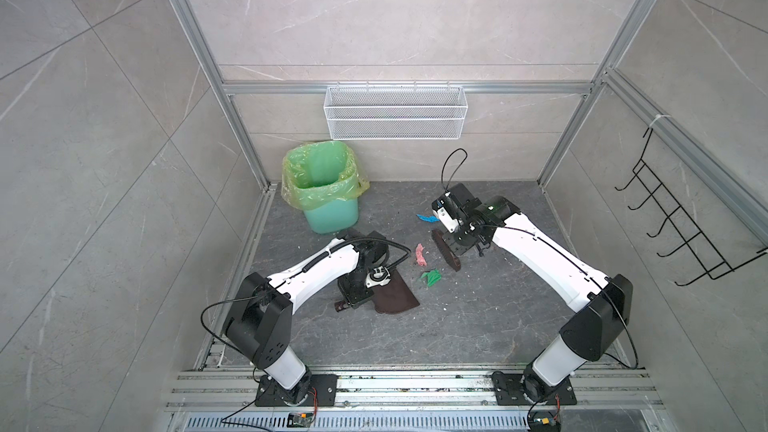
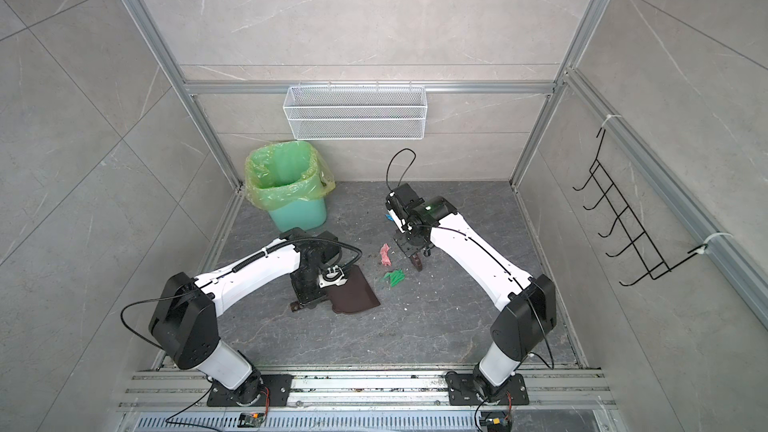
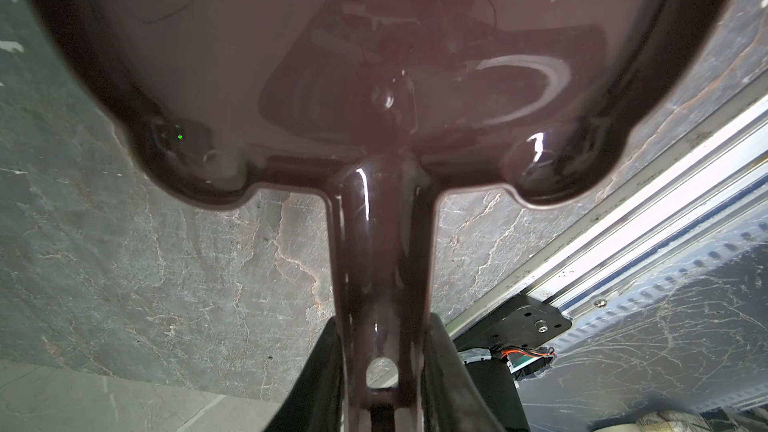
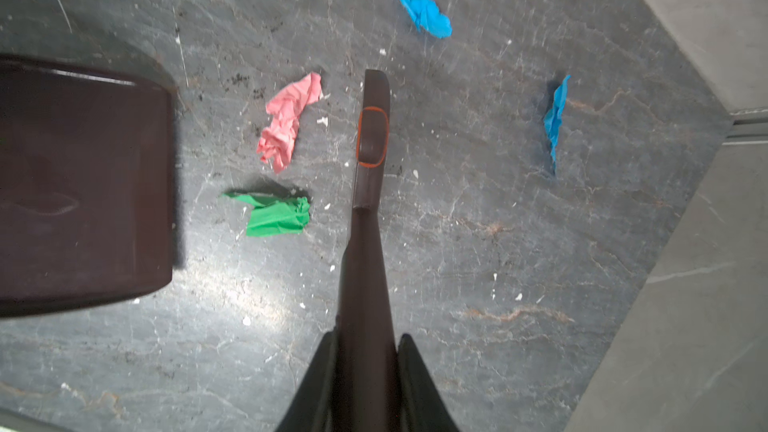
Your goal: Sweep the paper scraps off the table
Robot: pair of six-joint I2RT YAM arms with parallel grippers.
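Observation:
Three paper scraps lie mid-table in both top views: pink (image 1: 420, 254), green (image 1: 431, 277) and blue (image 1: 426, 218). The right wrist view shows pink (image 4: 286, 122), green (image 4: 274, 214) and two blue scraps (image 4: 422, 2) (image 4: 556, 118). My left gripper (image 3: 382, 320) is shut on the handle of a dark brown dustpan (image 1: 395, 299), which is held a little above the table (image 1: 457, 326) left of the scraps. My right gripper (image 4: 368, 336) is shut on a brown brush (image 4: 370, 139), whose head (image 1: 446, 251) sits just right of the pink and green scraps.
A green bin with a yellow-green liner (image 1: 324, 184) stands at the back left, behind the left arm. A white wire basket (image 1: 395, 112) hangs on the back wall and a black hook rack (image 1: 681, 218) on the right wall. Tiny white crumbs dot the table.

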